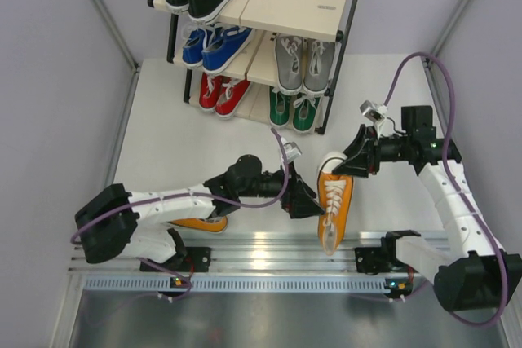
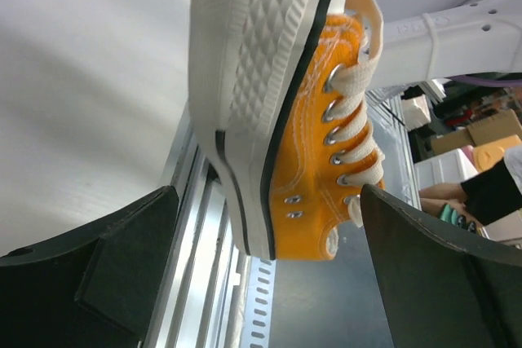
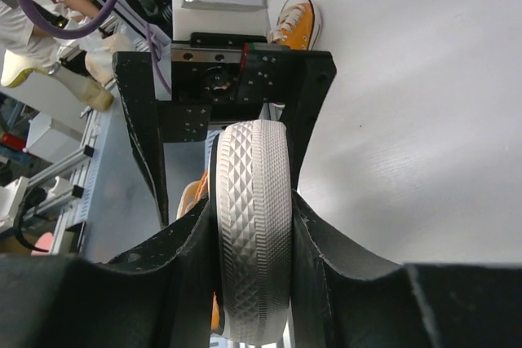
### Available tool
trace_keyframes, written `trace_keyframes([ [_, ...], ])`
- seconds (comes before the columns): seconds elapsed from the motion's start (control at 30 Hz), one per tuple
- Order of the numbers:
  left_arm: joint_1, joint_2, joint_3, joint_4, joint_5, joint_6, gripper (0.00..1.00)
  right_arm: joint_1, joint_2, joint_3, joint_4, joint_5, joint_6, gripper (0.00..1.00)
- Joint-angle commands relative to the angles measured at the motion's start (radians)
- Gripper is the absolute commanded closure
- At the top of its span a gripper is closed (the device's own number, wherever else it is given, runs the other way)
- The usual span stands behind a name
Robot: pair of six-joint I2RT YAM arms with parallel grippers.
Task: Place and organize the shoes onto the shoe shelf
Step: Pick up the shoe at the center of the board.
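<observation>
Top view: held orange shoe (image 1: 334,201) is clamped near its toe by right gripper (image 1: 349,165) above the counter (image 1: 163,136) (heel toward the near edge).
Left wrist: left gripper (image 2: 267,201) is spread wide, the shoe between its fingers (image 2: 122,266) untouched.
Right wrist: sole (image 3: 253,201) is pinched from both sides; second orange shoe (image 3: 295,24) is laid on the counter.

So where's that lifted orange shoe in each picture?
Top: orange shoe lower centre, held by the right gripper.
Left wrist: fills the middle, sole leftward.
Right wrist: its white sole clamped, bottom centre.
Shared landmark: the open left gripper, next to it in every view.
</observation>
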Motion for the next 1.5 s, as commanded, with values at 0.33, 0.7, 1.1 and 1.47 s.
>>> trace_keyframes([
  [0.33,-0.014,0.177,0.161,0.250,0.121,-0.125,0.54,0.025,-0.059,-0.033,0.073,-0.143,-0.014,1.00],
  [0.7,0.029,0.027,0.022,0.253,0.011,-0.292,1.00,0.028,-0.077,0.120,-0.202,0.179,-0.332,0.19],
  [1.1,0.098,-0.150,-0.090,0.123,-0.192,-0.485,1.00,0.181,-0.203,0.148,-0.300,0.511,-0.371,0.01],
  [1.47,0.095,-0.069,-0.008,0.124,-0.236,-0.514,1.00,0.421,-0.151,0.117,-0.118,0.795,-0.115,0.02],
])
